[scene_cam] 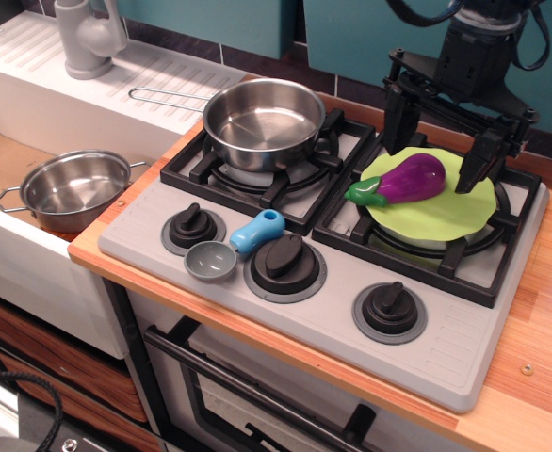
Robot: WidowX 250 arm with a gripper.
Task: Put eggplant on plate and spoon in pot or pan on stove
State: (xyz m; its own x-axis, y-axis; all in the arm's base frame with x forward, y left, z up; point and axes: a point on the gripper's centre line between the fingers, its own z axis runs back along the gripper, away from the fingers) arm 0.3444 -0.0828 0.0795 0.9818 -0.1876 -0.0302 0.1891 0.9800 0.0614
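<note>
Teal wall panels back a wooden bench [540, 311] that carries the grey stove [257, 202], with a white sink unit to its left. On the stove's rear left burner sits the steel pan [262, 121], its wire handle reaching left toward the drainboard. On the right burner rests the lime plate [446, 212], and the purple eggplant [403, 181] lies on the plate's left part, its green stem cap poking past the plate's left edge. Above the plate hangs the black claw [436, 141], spread wide, one finger behind the eggplant and the other to its right, neither touching it. A second steel pot [73, 188] with two loop handles sits in the sink well. At the stove's front left, between two knobs, lies the spoon [234, 247], grey bowl forward and blue handle angled back.
</note>
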